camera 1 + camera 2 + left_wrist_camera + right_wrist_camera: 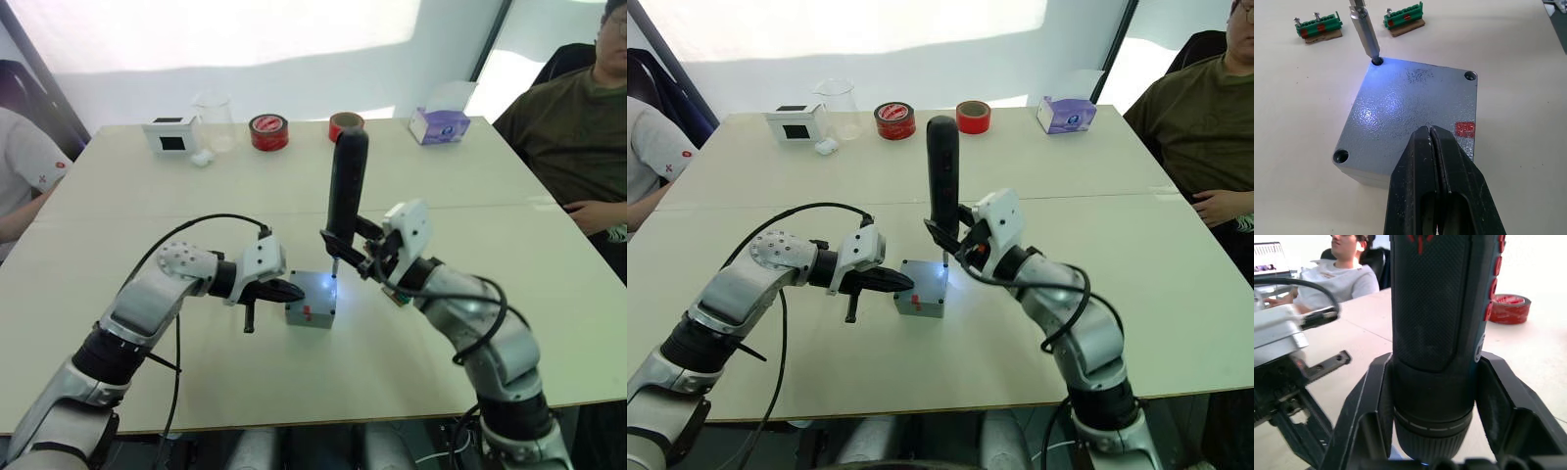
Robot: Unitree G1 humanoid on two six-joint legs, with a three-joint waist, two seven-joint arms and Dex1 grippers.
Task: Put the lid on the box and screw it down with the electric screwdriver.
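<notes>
The grey box (309, 313) sits mid-table with its lid (1410, 105) lying flat on top; a red mark shows on one side. My left gripper (294, 291) is shut, its closed tips pressing on the lid's left side. The black electric screwdriver (347, 186) stands upright, held by my right gripper (355, 257), shut around its lower barrel. Its metal bit (1365, 34) sits in a corner screw hole of the lid, and the tip light casts a bluish glow there.
Two green terminal blocks (1319, 28) lie on the table to the right of the box. At the far edge stand a white box with a black screen (171, 134), a clear beaker (215, 119), two red tape rolls (268, 131) and a tissue box (440, 124). People sit at both sides.
</notes>
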